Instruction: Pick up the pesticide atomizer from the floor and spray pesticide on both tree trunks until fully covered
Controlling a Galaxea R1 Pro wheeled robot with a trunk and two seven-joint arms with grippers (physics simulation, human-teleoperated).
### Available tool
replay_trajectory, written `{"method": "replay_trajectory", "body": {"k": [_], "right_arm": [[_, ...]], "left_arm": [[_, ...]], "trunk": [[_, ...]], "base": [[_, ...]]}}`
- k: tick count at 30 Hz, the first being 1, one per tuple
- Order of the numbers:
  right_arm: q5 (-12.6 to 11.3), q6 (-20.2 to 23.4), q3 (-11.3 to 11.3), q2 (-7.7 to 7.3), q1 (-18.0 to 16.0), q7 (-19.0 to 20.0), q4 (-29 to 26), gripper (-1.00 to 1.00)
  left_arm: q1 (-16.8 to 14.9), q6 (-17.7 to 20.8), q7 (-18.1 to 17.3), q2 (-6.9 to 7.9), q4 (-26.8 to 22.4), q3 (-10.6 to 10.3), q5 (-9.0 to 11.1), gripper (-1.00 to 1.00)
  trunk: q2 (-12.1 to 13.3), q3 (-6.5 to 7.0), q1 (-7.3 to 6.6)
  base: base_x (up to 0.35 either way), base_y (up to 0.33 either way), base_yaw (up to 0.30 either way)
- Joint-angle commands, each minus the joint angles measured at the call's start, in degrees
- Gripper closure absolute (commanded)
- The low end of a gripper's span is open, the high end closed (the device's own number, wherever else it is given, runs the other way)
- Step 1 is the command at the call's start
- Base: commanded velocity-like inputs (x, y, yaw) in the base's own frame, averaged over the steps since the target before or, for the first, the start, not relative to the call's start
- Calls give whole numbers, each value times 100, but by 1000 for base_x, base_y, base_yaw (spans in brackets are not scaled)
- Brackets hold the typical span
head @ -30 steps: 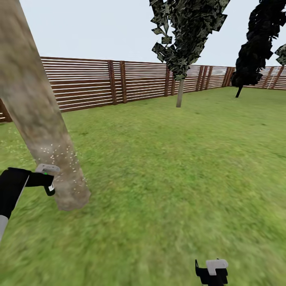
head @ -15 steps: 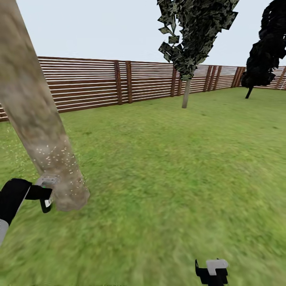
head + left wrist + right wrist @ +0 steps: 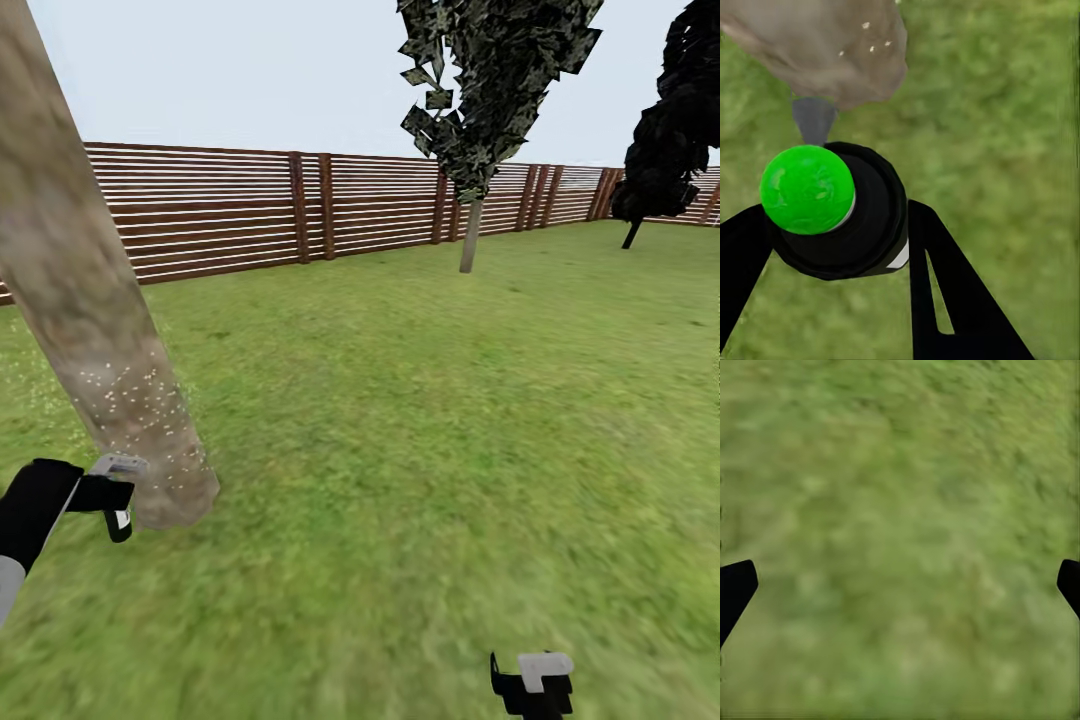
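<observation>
Garden lawn (image 3: pixel 430 420), head view, left to right. Counted: 1 near tree trunk, 1 farther tree w/ pale trunk, 1 near-black tree, 1 fence, 2 grippers, 1 atomizer.

Far left: thick mottled tan-grey tree trunk (image 3: pixel 85 290) rises from the grass and leans toward the upper left corner. White spray specks dot its lower part. Left gripper (image 3: pixel 112 492) sits low, just beside the trunk's base, on the trunk's left side. In the left wrist view its two black fingers (image 3: pixel 945 285) pinch the pesticide atomizer (image 3: pixel 844 217) from both sides. The atomizer's cap shows a bright green dome, and its grey nozzle points at the trunk base close ahead; can't tell if they touch.

Centre: open grass, lots of free room. Brown slat fence (image 3: pixel 240 210) bounds the lawn's far edge. Second tree (image 3: pixel 480 80), thin pale trunk, stands near the fence, well apart from the first.

Right: near-black tree (image 3: pixel 675 120) by the far right corner of the lawn. Right gripper (image 3: pixel 535 685) at the bottom edge; in the right wrist view its fingertips (image 3: pixel 735 589) are spread wide over bare grass, holding nothing.
</observation>
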Motion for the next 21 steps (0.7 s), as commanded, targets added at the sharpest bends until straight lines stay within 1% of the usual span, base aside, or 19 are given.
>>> {"method": "replay_trajectory", "body": {"k": [1,3,5,6,7,8,9,10,11,12,14,15,16,17,18,19,20,21], "right_arm": [[3,-1,6,16,0,0,0,-100],[6,5,18,37,0,17,-18,-100],[14,17,40,48,0,34,-56,-100],[32,20,65,47,0,45,-67,-100],[122,23,172,47,0,57,-97,-100],[354,31,400,45,0,65,-276,-100],[552,52,562,38,0,82,-454,-100],[911,146,719,35,0,550,-770,-100],[1090,286,765,35,1,1273,-990,-100],[1153,486,781,32,-18,1901,-1118,-100],[1211,892,794,23,-188,2974,-1409,-100],[1223,997,798,21,-339,3534,-1611,-100],[1226,1158,801,22,-510,4223,-1852,-100],[1224,1397,797,19,-638,4826,-2086,-100],[1221,1621,793,14,-736,5297,-2335,-100],[1220,1725,795,13,-779,5543,-2549,-100],[1220,1796,796,13,-807,5726,-2818,-100],[1221,1820,797,12,-816,5788,-2931,-100]], "left_arm": [[2,-256,-8,0,48,0,-9,100],[4,-693,-43,3,259,0,11,100],[5,-1707,-89,7,852,0,14,100],[5,-2118,-187,12,1126,-8,3,100],[5,-2576,-453,12,1389,-25,-11,100],[5,-3099,-920,18,1606,-73,-81,100],[5,-3364,-1250,22,1696,-101,-186,100],[5,-3669,-1891,21,1770,-122,-473,100],[5,-3890,-2334,19,1790,-138,-711,100],[5,-4092,-2610,15,1798,-166,-913,100],[5,-4414,-3117,-12,1815,-262,-1341,100],[5,-4484,-3429,-95,1819,-386,-1531,100],[5,-4504,-3608,-221,1795,-605,-1643,100],[5,-4507,-3678,-319,1781,-898,-1683,100],[5,-4499,-3707,-446,1773,-1214,-1701,100],[5,-4479,-3713,-573,1768,-1424,-1714,100],[5,-4457,-3716,-736,1764,-1608,-1729,100],[5,-4450,-3717,-824,1759,-1677,-1739,100]], "trunk": [[0,0,0],[0,0,0],[0,0,0],[0,0,0],[0,0,0],[0,0,0],[0,0,0],[0,0,0],[0,0,0],[0,0,0],[0,0,0],[0,0,0],[0,0,0],[0,0,0],[0,0,0],[0,0,0],[0,0,0],[0,0,0]], "base": [[-172,-2,0],[-275,-1,0],[-332,0,0],[-339,0,0],[-340,0,0],[-342,0,0],[-342,0,0],[-342,0,0],[-342,0,0],[-342,0,0],[-342,0,0],[-342,0,0],[-342,0,0],[-342,0,0],[-319,0,0],[-205,0,0],[-84,0,0],[-43,0,0]]}}
